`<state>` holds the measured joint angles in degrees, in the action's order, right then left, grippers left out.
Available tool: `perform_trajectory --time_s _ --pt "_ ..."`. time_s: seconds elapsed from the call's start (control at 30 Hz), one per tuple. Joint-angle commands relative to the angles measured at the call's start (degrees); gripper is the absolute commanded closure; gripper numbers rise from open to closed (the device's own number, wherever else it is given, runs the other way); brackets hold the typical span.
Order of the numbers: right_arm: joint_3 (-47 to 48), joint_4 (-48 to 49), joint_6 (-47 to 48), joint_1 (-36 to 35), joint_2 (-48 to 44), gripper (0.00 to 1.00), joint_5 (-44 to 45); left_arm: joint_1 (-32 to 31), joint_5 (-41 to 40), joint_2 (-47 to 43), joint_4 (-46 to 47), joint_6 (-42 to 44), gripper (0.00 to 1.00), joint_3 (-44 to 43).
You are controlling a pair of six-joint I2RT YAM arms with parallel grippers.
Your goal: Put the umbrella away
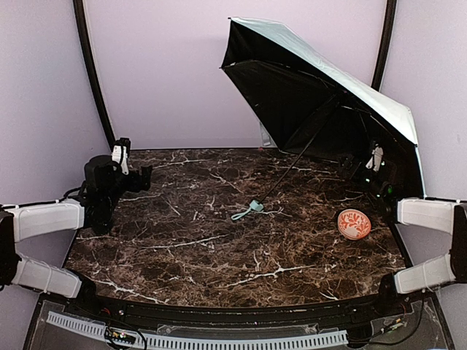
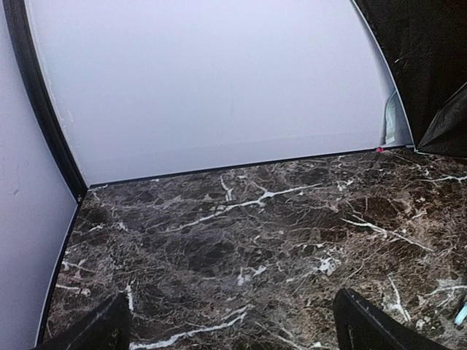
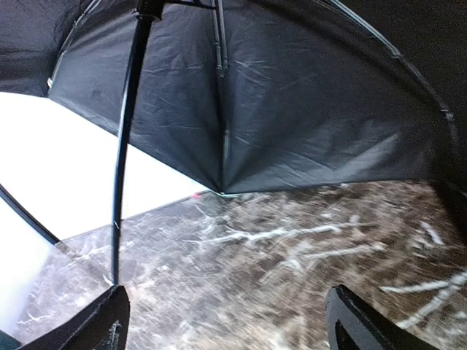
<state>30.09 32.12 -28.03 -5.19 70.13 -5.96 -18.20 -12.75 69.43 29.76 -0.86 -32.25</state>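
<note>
open pale mint-green folding umbrella with black lining (image 1: 321, 95) lies tipped at the far right of the dark marble table (image 1: 182, 240). its thin black shaft (image 1: 292, 166) runs from the mid-table mint handle (image 1: 254, 206) diagonally far-right. the canopy spans the far-right corner; the table's left half is open. left gripper (image 2: 233, 328) and right gripper (image 3: 226, 321): fingers apart, holding nothing.

Dark marble table (image 1: 182, 248) carries the open umbrella (image 1: 299, 95) and an orange-and-white bowl (image 1: 354, 224).

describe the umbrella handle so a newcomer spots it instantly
Start at the big open umbrella at the far right of the marble table. Follow its thin black shaft down to mid-table, where the small mint handle with strap lies. The bowl nearby is round and orange-red and white.
</note>
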Motion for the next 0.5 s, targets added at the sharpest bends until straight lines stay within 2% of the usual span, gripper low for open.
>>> perform_trajectory --time_s 0.0,0.13,0.2,0.37,0.4,0.47 --pt "8.26 3.44 -7.55 -2.83 5.72 0.07 -4.34 0.25 8.47 1.29 -8.58 -1.9 0.01 -5.82" --pt "15.59 5.96 -10.55 -5.33 12.8 0.05 -3.65 0.1 17.34 2.72 -12.0 -2.39 0.01 -9.78" --pt "19.1 7.85 -12.26 -5.8 16.76 0.0 -3.19 -0.01 19.82 2.54 -11.49 -3.3 0.02 -9.78" --pt "28.91 10.44 -14.72 -7.17 27.37 0.02 0.08 -0.6 22.55 2.11 -10.41 -4.24 0.03 -9.3" --pt "30.78 10.67 -15.29 -7.18 29.1 0.05 0.64 -0.74 22.91 2.16 -10.4 -4.39 0.04 -9.39" --pt "33.77 11.91 -16.28 -7.29 32.3 0.22 0.87 -1.02 23.13 2.22 -10.73 -4.32 0.05 -9.64"
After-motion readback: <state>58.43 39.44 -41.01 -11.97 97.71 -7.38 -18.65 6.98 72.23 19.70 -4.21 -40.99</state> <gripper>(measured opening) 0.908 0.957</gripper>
